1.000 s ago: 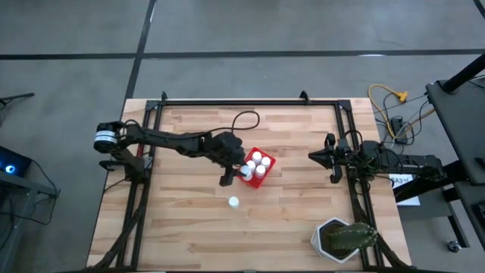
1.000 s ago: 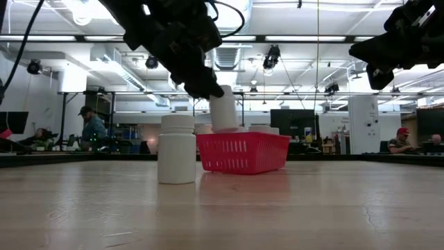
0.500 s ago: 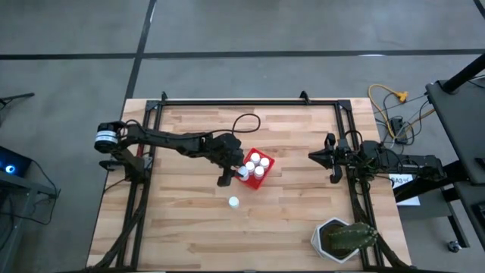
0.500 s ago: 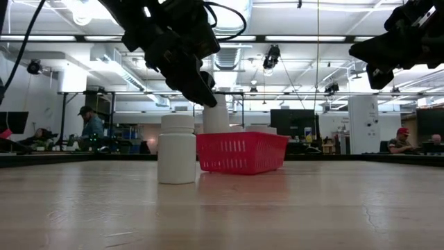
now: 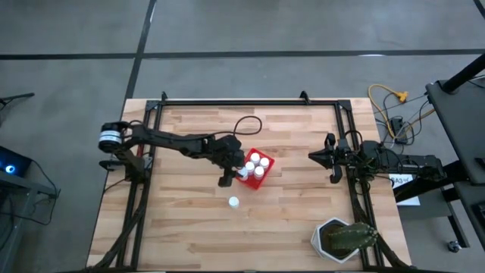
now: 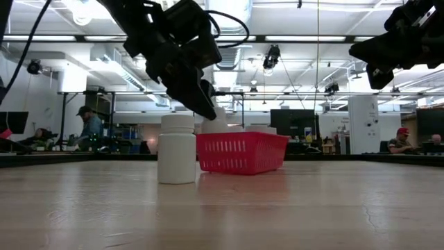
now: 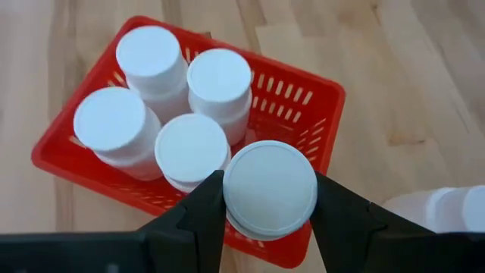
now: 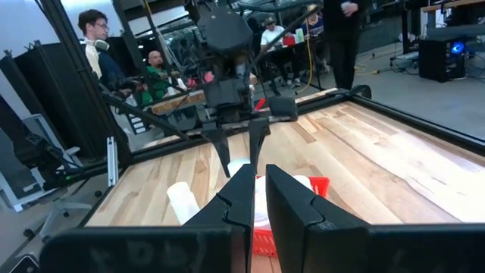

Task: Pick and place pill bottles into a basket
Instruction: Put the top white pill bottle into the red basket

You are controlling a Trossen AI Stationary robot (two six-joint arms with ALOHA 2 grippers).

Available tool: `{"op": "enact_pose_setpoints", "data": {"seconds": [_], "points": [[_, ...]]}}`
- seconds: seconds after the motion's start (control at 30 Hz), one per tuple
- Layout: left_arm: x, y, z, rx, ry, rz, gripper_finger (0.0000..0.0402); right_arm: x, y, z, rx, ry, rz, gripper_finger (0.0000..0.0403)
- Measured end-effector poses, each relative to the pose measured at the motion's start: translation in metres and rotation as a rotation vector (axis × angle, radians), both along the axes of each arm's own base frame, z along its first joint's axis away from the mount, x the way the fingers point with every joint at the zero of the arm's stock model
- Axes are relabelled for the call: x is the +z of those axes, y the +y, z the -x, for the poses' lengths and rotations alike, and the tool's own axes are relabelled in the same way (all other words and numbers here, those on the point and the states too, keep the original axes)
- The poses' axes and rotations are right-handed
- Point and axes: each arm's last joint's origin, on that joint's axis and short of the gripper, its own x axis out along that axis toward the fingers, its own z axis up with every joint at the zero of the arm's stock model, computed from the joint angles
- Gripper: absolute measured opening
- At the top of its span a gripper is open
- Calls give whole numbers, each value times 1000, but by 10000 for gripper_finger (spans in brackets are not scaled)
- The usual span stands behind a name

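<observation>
The table (image 5: pixel 189 227) carries the red basket (image 5: pixel 264 160) near its centre, with bare wood on all sides of it and wide free room toward the front edge. A potted plant (image 5: pixel 342 239) stands at the front right corner, well apart from the basket. The left arm reaches across from the left edge; the left gripper (image 5: pixel 231 171) sits over the basket's front left corner, its fingers (image 7: pixel 203 208) clamped on the cap of one bottle (image 7: pixel 270 188). In the left wrist view that held bottle hangs over the basket's near corner, beside four bottles (image 7: pixel 167 98) standing upright inside and packed close together; the basket wall (image 7: pixel 318 114) next to the held bottle has open space inside it. In the low view the held bottle's body is level with the basket rim (image 6: pixel 243 137). A sixth bottle (image 5: pixel 233 202) stands upright on the table in front of the basket, apart from it, with clear wood around it. The right gripper (image 5: pixel 321 156) waits near the right edge, raised above the table, its fingers (image 8: pixel 250 199) brought nearly together with nothing between them.
</observation>
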Motion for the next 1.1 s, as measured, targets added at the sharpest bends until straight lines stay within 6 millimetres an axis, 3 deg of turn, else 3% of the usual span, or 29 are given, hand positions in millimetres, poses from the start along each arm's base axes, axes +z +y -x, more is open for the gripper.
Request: {"op": "enact_pose_setpoints", "data": {"seconds": [1.1], "points": [[-15,1,-4,-11,42,-6,147,0,0,0,0,0,3,27]]}}
